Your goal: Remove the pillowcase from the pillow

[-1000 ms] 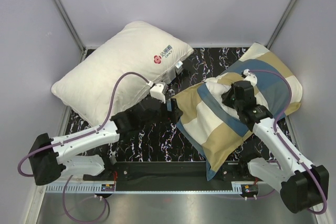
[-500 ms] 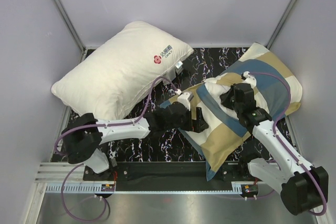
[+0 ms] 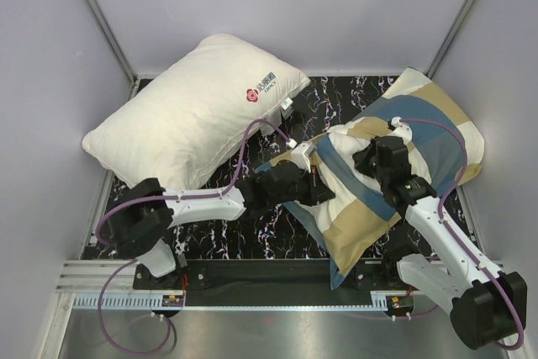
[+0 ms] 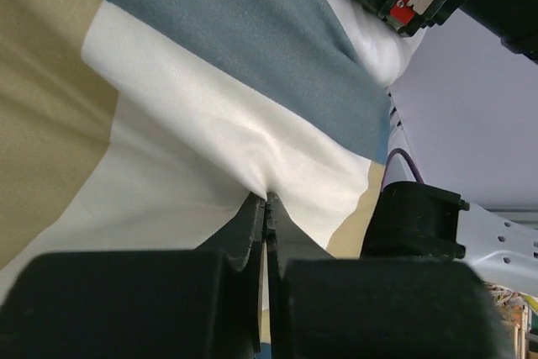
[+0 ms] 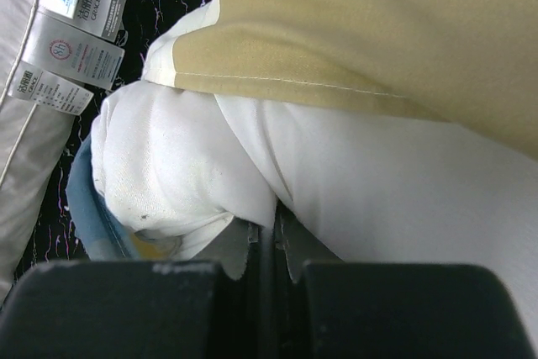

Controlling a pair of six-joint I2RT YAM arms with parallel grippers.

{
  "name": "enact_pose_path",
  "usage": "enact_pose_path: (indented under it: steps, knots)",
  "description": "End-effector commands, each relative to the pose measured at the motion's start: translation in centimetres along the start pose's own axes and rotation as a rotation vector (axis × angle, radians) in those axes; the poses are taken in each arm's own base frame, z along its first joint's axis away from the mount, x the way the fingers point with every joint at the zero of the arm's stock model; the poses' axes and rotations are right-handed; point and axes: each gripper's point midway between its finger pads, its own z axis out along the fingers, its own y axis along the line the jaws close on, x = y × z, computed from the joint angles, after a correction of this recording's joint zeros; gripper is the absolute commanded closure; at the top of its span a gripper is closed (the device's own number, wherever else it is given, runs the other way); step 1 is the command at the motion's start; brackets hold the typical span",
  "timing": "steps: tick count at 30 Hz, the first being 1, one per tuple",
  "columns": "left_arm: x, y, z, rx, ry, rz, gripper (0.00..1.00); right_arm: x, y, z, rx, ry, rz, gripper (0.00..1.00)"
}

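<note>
The checked pillowcase (image 3: 420, 124) of teal, tan and cream lies at the right of the table. The off-white pillow (image 3: 345, 139) bulges out of its left end. My left gripper (image 3: 318, 184) reaches across from the left and is shut on a pinch of the pillowcase's cream check. The left wrist view shows that fold at my left gripper (image 4: 267, 201), below a teal check of the pillowcase (image 4: 252, 31). My right gripper (image 3: 368, 160) sits on the bulge. In the right wrist view my right gripper (image 5: 267, 226) is shut on the pillow's (image 5: 168, 166) white fabric, under the pillowcase's tan hem (image 5: 378, 23).
A second white pillow with a red logo (image 3: 193, 111) lies at the back left, its sewn labels (image 5: 67, 39) close to the bulge. The black marbled tabletop (image 3: 252, 224) shows between the arms. Grey walls close in three sides. A metal rail (image 3: 252, 300) runs along the near edge.
My left arm swung right from the pillowcase's left edge onto its top. Its jaws opened wide, then shut on the cream check. The right arm has barely moved.
</note>
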Motion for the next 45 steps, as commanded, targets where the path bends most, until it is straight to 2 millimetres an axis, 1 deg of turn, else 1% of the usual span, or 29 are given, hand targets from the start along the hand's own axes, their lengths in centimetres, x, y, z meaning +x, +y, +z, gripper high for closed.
enact_pose_path:
  steps: [1, 2, 3, 4, 6, 7, 8, 10, 12, 13, 17, 18, 25, 28, 32, 34, 37, 38, 39, 40, 41, 42, 44, 45]
  knots:
    - [-0.7, -1.3, -0.7, 0.061, -0.037, 0.020, 1.00, 2.7, -3.9, 0.0, 0.147, 0.075, -0.037, 1.00]
    - [-0.5, -0.9, -1.1, 0.048, -0.034, 0.025, 1.00, 2.5, -4.0, -0.1, 0.154, 0.068, -0.041, 1.00]
    - [-0.5, -0.7, -1.9, 0.034, -0.032, 0.030, 1.00, 2.4, -4.1, -0.1, 0.160, 0.066, -0.043, 1.00]
    - [0.1, 0.7, -2.4, -0.005, -0.029, 0.042, 1.00, 2.2, -4.4, -0.2, 0.179, 0.060, -0.053, 1.00]
    - [0.6, 2.0, -3.5, -0.043, -0.029, 0.044, 1.00, 1.8, -4.7, -0.2, 0.197, 0.055, -0.066, 1.00]
    - [1.1, 2.6, -4.6, -0.048, -0.028, 0.042, 1.00, 1.8, -4.7, -0.1, 0.201, 0.053, -0.075, 1.00]
    - [1.4, 2.9, -5.1, -0.053, -0.026, 0.040, 1.00, 1.6, -4.8, -0.1, 0.207, 0.049, -0.080, 1.00]
    - [1.8, 4.2, -6.2, -0.091, -0.040, 0.036, 1.00, 1.5, -4.9, 0.1, 0.218, 0.050, -0.086, 1.00]
    - [2.0, 4.9, -7.0, -0.112, -0.044, 0.034, 1.00, 1.5, -5.1, 0.4, 0.233, 0.053, -0.090, 1.00]
    - [2.5, 5.9, -7.3, -0.138, -0.046, 0.026, 1.00, 1.6, -5.1, 0.4, 0.236, 0.055, -0.093, 1.00]
    - [2.9, 7.8, -8.4, -0.184, -0.064, 0.006, 1.00, 1.3, -5.3, 0.2, 0.249, 0.045, -0.096, 1.00]
    - [3.3, 8.4, -8.8, -0.193, -0.062, 0.003, 1.00, 1.2, -5.3, 0.1, 0.249, 0.042, -0.099, 1.00]
    - [3.8, 10.9, -10.2, -0.250, -0.086, -0.035, 1.00, 0.9, -6.1, -0.9, 0.281, 0.034, -0.100, 1.00]
    - [3.5, 12.1, -10.7, -0.280, -0.099, -0.052, 1.00, 0.5, -6.2, -1.5, 0.289, 0.019, -0.099, 1.00]
    - [3.0, 13.0, -11.5, -0.302, -0.124, -0.070, 1.00, 0.1, -6.3, -2.2, 0.289, 0.006, -0.099, 1.00]
    - [2.5, 13.1, -11.9, -0.307, -0.140, -0.064, 1.00, 0.0, -6.1, -2.4, 0.278, 0.003, -0.092, 1.00]
    - [0.6, 12.0, -12.1, -0.317, -0.165, -0.013, 1.00, 0.2, -5.6, -2.4, 0.255, 0.008, -0.081, 1.00]
    - [0.3, 11.8, -12.1, -0.327, -0.159, 0.006, 1.00, 0.5, -5.7, -2.2, 0.255, 0.016, -0.080, 1.00]
    - [-1.4, 10.2, -11.9, -0.303, -0.184, 0.036, 1.00, 0.6, -5.6, -2.1, 0.250, 0.017, -0.076, 1.00]
    - [-2.0, 9.5, -11.7, -0.295, -0.192, 0.045, 0.94, 0.7, -5.5, -2.0, 0.244, 0.024, -0.074, 1.00]
    - [-3.5, 8.1, -11.3, -0.271, -0.212, 0.054, 0.85, 1.0, -5.6, -2.0, 0.243, 0.030, -0.072, 1.00]
    - [-4.1, 7.1, -11.0, -0.247, -0.216, 0.066, 0.56, 1.0, -5.5, -1.9, 0.238, 0.027, -0.066, 1.00]
    - [-6.0, 4.9, -9.8, -0.197, -0.238, 0.071, 0.24, 1.4, -5.5, -1.9, 0.227, 0.036, -0.062, 1.00]
    - [-6.5, 4.2, -9.3, -0.176, -0.237, 0.070, 0.07, 1.6, -5.5, -1.9, 0.222, 0.040, -0.060, 1.00]
